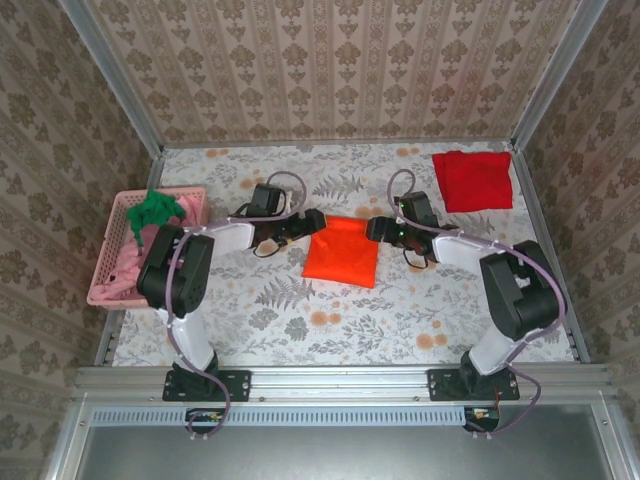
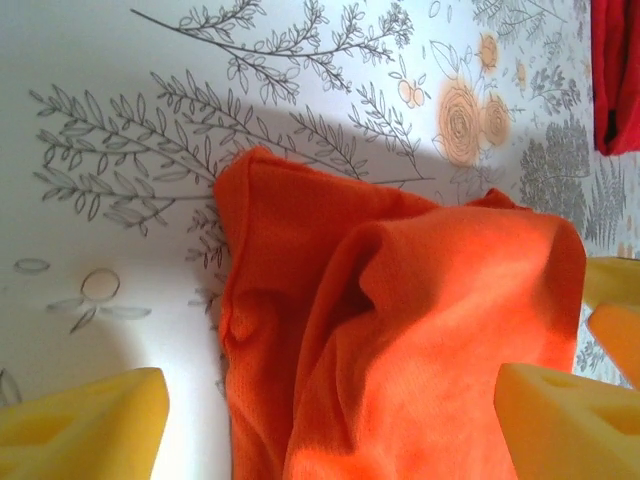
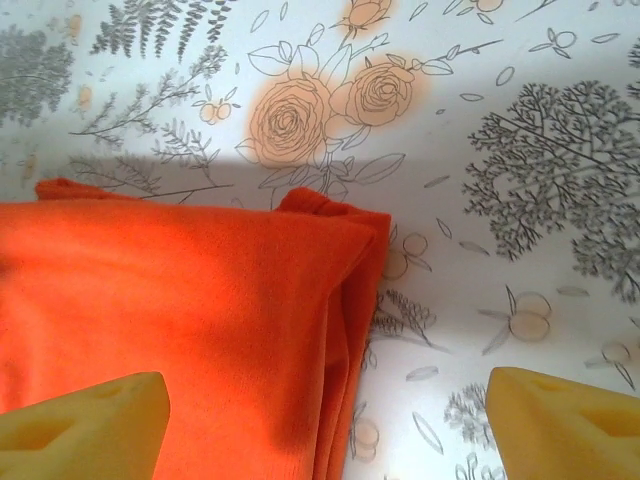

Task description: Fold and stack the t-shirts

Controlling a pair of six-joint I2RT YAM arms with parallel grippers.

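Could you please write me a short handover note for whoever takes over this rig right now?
Left gripper: open, at the far left corner of the orange t-shirt.
Right gripper: open, at its far right corner.
The orange t-shirt looks folded, mid-table. The red t-shirt lies folded at the far right, apart from it. The green t-shirt and pink t-shirt sit in the basket at left.
Done: two shirts folded.
Left: stack them, then fold and stack the basket's shirts.
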